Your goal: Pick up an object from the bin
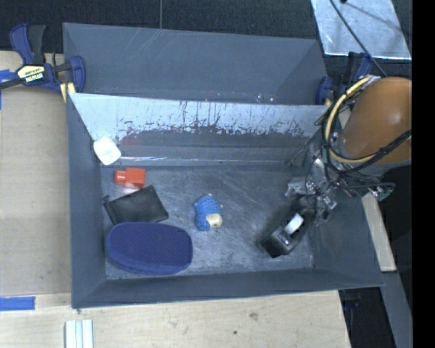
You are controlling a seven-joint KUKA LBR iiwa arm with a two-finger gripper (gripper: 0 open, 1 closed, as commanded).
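Orange cover [377, 118] on the wrist up highest, closest to the lens, looped with cables, hanging over the right side of the bin [203, 78]. Grey metal all round, scuffed floor, things scattered and mostly well apart, nothing heaped.

Biggest down there: blue oval pouch [148, 249], flat in the near-left corner. Just behind it, touching or nearly so, a black wallet [135, 206], turned a little askew. Then over on the right, a black gadget [284, 234] with a white patch, lying slantwise, upper end aimed toward the gripper [315, 200]. Smaller again: a blue toy [206, 212] with a pale tip mid-floor, an orange block [130, 177] behind the wallet, a white tag [106, 151] up on the left slope.

Gripper low in the right part of the bin, up and to the right of that black gadget, just beside its upper end. Touching or not, hard to call. Wide or narrow? Cannot tell, too much metal and cable bunched together there. No claiming a hold, then.

Reading this as the approach for a pick. To do it well: come down across the gadget's narrow width, not along its length; stay off the right wall; squeeze near the middle so as not to tip it; lift straight up.
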